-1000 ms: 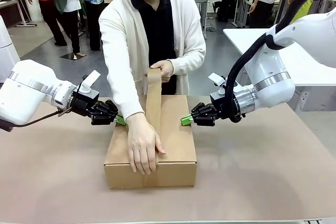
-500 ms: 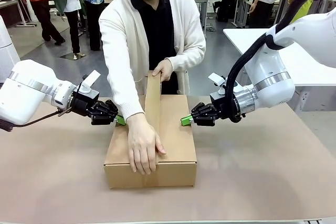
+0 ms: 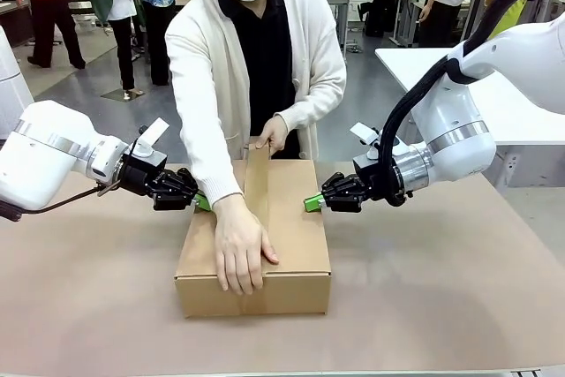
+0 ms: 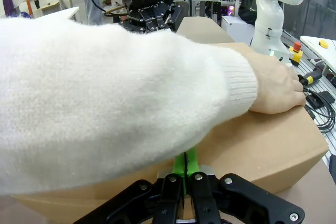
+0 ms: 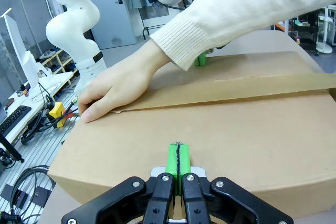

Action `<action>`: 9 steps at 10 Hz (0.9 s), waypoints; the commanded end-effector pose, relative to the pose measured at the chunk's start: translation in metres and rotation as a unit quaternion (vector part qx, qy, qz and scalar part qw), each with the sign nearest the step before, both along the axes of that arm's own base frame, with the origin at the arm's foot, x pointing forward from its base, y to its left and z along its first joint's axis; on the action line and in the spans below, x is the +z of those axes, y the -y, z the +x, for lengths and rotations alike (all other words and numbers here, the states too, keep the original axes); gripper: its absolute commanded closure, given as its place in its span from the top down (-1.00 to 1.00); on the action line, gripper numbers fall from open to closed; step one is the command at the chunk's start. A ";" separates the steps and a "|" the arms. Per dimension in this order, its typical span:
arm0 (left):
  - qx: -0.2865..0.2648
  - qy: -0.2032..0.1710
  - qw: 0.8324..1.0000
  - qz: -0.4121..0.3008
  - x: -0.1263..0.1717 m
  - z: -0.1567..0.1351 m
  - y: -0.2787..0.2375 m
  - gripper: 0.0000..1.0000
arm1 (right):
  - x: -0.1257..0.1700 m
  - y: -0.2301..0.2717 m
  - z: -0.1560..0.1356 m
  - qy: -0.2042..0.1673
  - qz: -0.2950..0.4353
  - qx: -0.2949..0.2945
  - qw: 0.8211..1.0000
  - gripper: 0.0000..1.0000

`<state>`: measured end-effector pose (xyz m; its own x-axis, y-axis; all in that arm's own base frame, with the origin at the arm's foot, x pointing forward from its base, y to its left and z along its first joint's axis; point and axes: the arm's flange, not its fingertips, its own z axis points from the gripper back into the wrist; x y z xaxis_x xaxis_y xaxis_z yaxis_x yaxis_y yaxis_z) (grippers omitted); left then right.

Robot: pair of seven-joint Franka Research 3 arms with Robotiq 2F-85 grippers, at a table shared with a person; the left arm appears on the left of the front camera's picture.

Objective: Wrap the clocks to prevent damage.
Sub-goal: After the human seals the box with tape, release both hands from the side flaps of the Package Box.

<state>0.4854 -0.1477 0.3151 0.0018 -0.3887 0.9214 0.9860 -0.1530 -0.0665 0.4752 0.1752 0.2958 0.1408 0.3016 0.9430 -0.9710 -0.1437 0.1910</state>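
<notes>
Worktop (image 3: 441,289) carries a closed cardboard box (image 3: 296,218), and the clocks are presumably sealed inside it, out of sight. The person presses one hand (image 3: 240,249) flat on the near end and the other hand (image 3: 272,134) at the far edge, smoothing a tape strip (image 3: 257,178) along the lid seam, likely to keep it shut. Left tool (image 3: 199,201) and right tool (image 3: 312,203), both fully closed and empty, press their green tips onto the box top near opposite edges, seemingly bracing it.
</notes>
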 end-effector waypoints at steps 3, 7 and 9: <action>0.005 0.001 1.000 0.001 -0.004 -0.001 0.001 -0.99 | -0.002 -0.001 0.000 0.001 -0.003 -0.002 1.000 -0.98; 0.005 0.001 1.000 0.001 -0.004 -0.001 0.001 -0.99 | -0.002 -0.001 0.000 0.001 -0.003 -0.002 1.000 -0.98; 0.005 0.001 1.000 0.001 -0.004 -0.001 0.001 -0.99 | -0.002 -0.001 0.000 0.001 -0.003 -0.002 1.000 -0.98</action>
<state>0.4853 -0.1476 0.3147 0.0026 -0.3890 0.9212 0.9860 -0.1528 -0.0673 0.4752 0.1752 0.2957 0.1409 0.3016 0.9430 -0.9710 -0.1438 0.1911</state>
